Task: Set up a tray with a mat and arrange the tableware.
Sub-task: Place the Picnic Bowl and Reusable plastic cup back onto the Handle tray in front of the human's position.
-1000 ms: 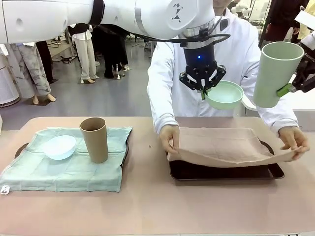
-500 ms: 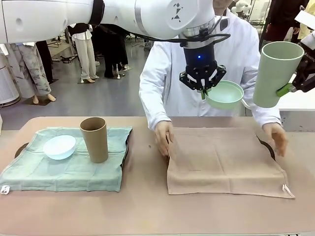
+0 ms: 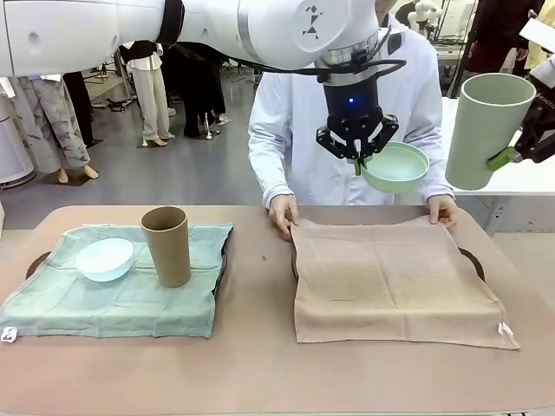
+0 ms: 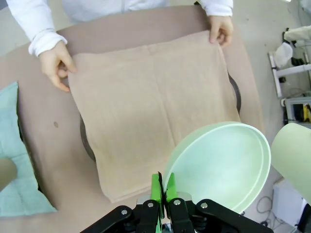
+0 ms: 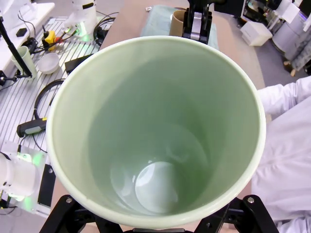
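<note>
Left gripper (image 3: 357, 159), high above table (image 3: 260, 364) at 12 o'clock of beige mat (image 3: 395, 282), clamped on rim of mint green bowl (image 3: 396, 166); same pinch seen in left wrist view, green pads (image 4: 156, 187) closed on bowl edge (image 4: 221, 165). Right gripper (image 3: 512, 154), at 3 o'clock edge of front view, raised, gripping pale green cup (image 3: 482, 130) near its base, cup tilted, mouth uppermost; cup interior (image 5: 155, 136) facing right wrist camera. Beige mat spread over dark tray (image 3: 469, 257), tray rim showing at 3 and 9 o'clock sides of cloth; near corners overhanging onto table. Person's hands (image 3: 283, 212) (image 3: 443, 209) on mat's two far corners, at 11 and 1 o'clock. Second tray (image 3: 38, 260) at table's 9 o'clock side, covered by pale green mat (image 3: 121, 299); on it, pale blue bowl (image 3: 105, 258) and brown cup (image 3: 166, 246), upright, just beside bowl at its 3 o'clock.
</note>
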{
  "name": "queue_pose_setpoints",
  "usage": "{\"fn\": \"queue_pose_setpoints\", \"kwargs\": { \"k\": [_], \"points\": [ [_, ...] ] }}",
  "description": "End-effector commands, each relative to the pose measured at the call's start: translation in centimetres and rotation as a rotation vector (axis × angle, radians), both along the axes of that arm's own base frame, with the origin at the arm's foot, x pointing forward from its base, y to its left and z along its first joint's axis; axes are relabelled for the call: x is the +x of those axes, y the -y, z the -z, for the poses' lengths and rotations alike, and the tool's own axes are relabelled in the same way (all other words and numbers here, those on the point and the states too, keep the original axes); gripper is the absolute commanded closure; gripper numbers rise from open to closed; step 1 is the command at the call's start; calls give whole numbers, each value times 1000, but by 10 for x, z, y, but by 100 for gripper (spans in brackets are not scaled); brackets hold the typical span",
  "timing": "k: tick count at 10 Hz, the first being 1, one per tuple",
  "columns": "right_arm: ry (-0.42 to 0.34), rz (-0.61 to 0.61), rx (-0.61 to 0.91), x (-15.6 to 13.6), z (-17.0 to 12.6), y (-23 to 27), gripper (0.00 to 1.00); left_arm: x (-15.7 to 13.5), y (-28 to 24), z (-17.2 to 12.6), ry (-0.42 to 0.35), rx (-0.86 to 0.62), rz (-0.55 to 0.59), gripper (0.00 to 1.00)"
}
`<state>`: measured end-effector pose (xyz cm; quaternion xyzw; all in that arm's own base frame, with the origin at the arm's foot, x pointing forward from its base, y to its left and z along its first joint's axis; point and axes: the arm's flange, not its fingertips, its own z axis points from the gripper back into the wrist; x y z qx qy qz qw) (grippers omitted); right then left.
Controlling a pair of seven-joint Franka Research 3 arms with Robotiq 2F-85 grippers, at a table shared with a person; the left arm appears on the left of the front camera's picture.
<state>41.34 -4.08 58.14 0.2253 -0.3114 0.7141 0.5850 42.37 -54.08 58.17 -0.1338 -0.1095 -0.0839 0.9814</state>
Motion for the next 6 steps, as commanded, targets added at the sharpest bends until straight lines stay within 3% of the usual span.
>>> {"fn": "queue_pose_setpoints", "kwargs": {
  "k": [1, 6],
  "points": [
    [2, 10, -14, -1, 0, -2, 100, 0, 0, -3, 2, -4, 14, 100],
    [2, 10, -14, -1, 0, -2, 100, 0, 0, -3, 2, -4, 14, 100]
  ]
}}
